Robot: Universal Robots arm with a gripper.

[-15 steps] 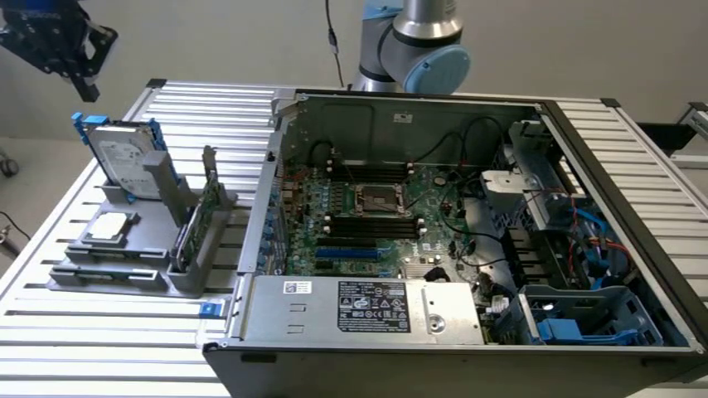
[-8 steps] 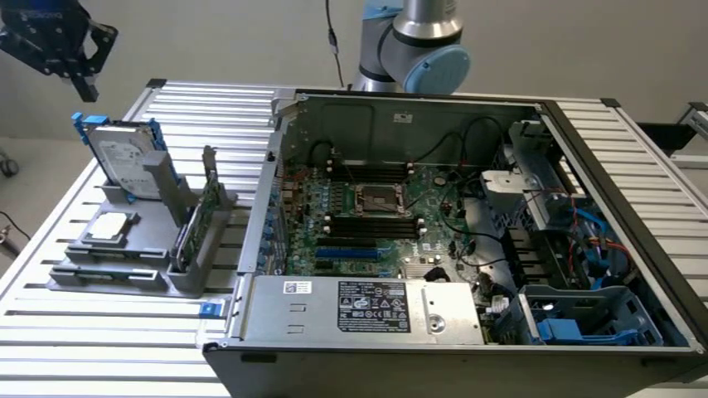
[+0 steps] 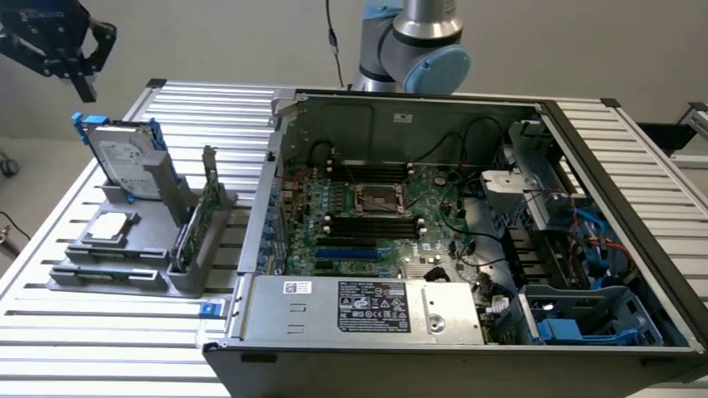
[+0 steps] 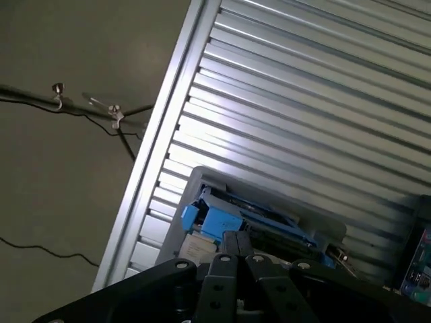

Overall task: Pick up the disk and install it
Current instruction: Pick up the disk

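One gripper (image 3: pixel 84 89) | fingers pressed together, empty | disk (image 3: pixel 119 157) on edge in grey rack (image 3: pixel 122 261), table (image 3: pixel 66 348) edge at the exterior view's left | close beneath fingertips, not touching, long axis upright

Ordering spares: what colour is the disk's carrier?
Blue carrier around the disk, clearest in the exterior view.

text: none legible | power supply label (image 3: pixel 373 305): unreadable | disk (image 3: pixel 119 157) label: unreadable

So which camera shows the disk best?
The exterior view: the disk stands on edge in the grey holder, its labelled face and blue frame plain to see. The wrist view catches the disk end-on, mostly blue frame, partly behind the gripper.
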